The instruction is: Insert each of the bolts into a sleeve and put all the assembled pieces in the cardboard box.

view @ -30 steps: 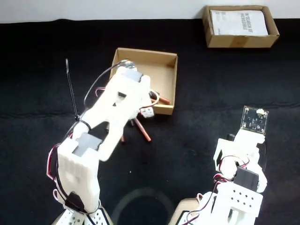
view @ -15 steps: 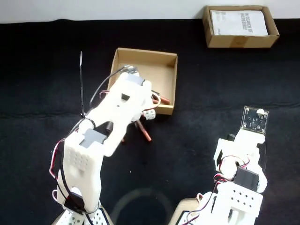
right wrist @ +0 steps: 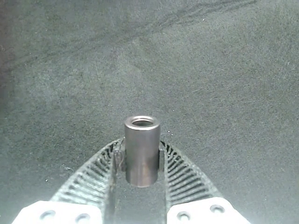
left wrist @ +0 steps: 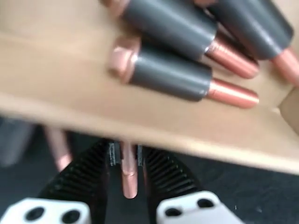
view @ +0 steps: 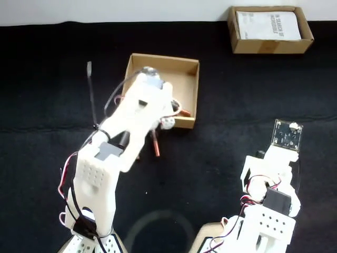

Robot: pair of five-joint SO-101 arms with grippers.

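One bolt (left wrist: 127, 175) is pinched in the left gripper (left wrist: 124, 158) just outside the cardboard box (left wrist: 70, 100). One sleeve (right wrist: 142, 154) is clamped upright, bore upward, in the right gripper (right wrist: 140, 145) (presumably presented for insertion). Three assembled pieces (left wrist: 170, 72) are counted inside the box. What seems a second loose bolt (left wrist: 57, 144) is seen on the table (right wrist: 210, 70).

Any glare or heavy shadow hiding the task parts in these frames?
High view: even light, no glare on the cardboard box. Left wrist view: soft sheen on the bolt in the left gripper. Right wrist view: the sleeve in the right gripper evenly lit, faint highlight on its rim.
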